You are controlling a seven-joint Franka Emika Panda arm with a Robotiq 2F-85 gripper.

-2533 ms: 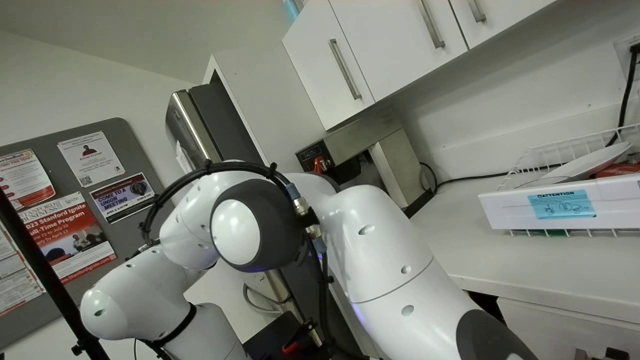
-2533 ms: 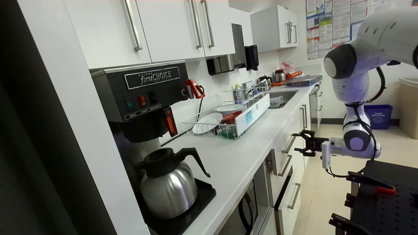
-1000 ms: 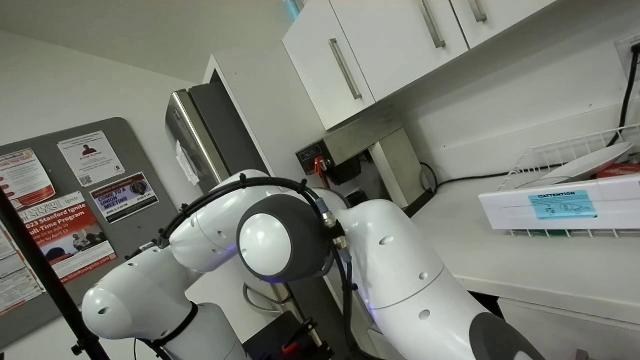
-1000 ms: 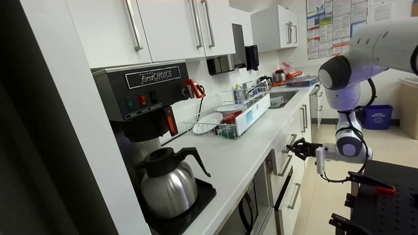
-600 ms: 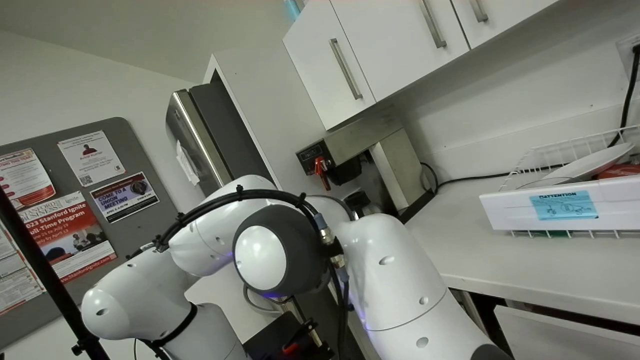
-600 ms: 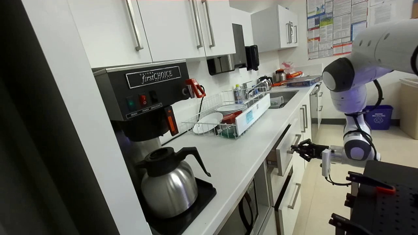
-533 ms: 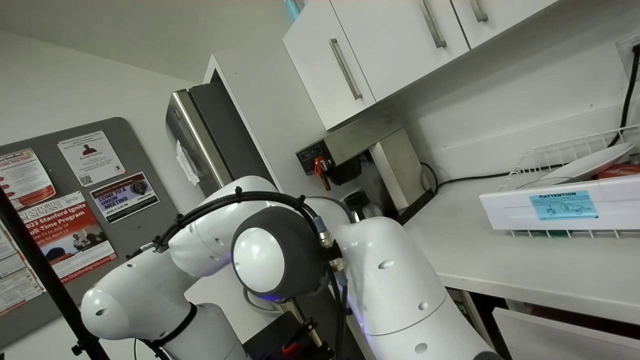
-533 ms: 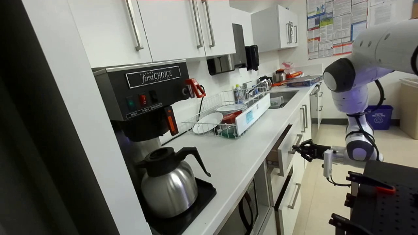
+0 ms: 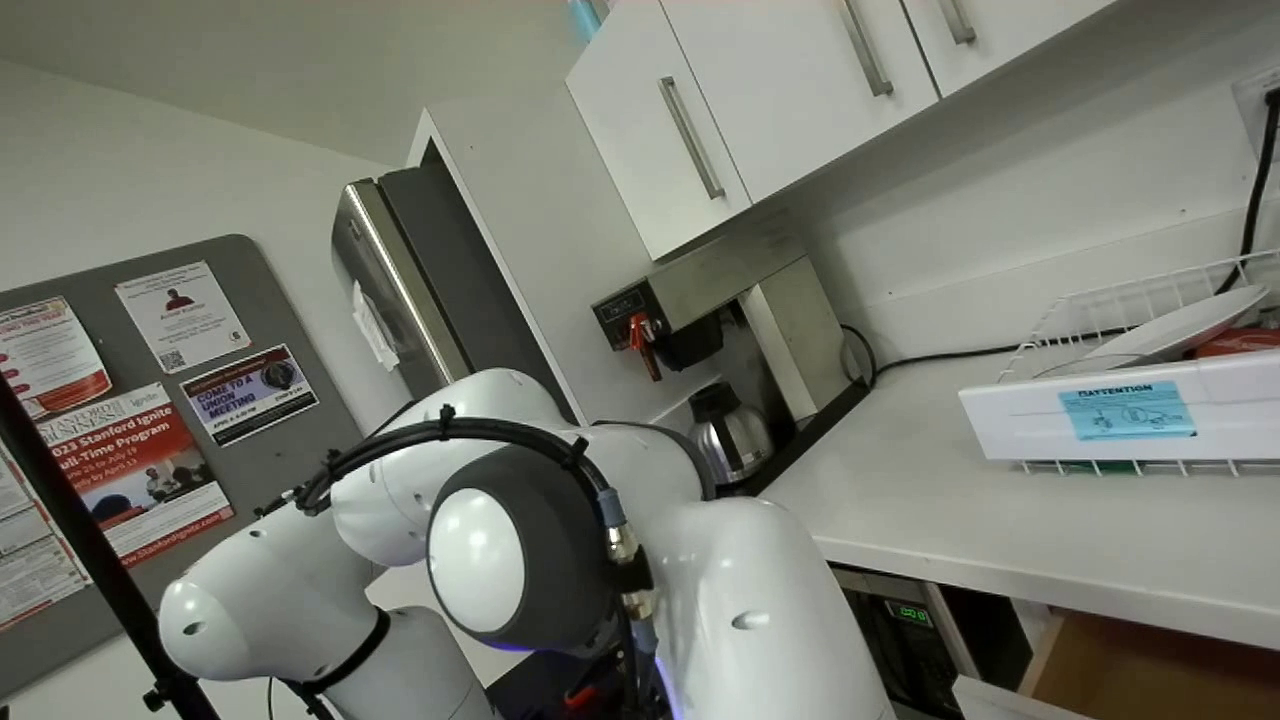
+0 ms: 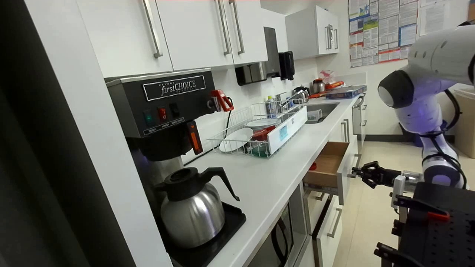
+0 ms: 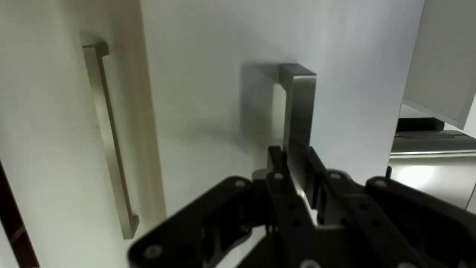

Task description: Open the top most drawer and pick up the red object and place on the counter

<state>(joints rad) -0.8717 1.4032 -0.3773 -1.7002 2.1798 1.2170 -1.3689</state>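
The claw (image 11: 293, 154) grips the bar handle (image 11: 302, 104) of the top drawer (image 10: 322, 179), the red object (image 10: 313, 167) lying inside beyond its front panel (image 11: 208, 93), below the tabletop's front edge (image 10: 291, 188).

The counter (image 10: 256, 178) looks smooth, the drawer (image 10: 329, 163) wooden inside, its handle (image 11: 302, 108) satin metal, the tool (image 11: 296, 160) matt.

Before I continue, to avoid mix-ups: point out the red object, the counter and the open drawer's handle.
Red object (image 10: 313, 166), in an exterior view: on the part that shows.
Counter (image 10: 265, 174), in an exterior view: on its flat top.
Open drawer's handle (image 11: 300, 115), in the wrist view: on the bar.
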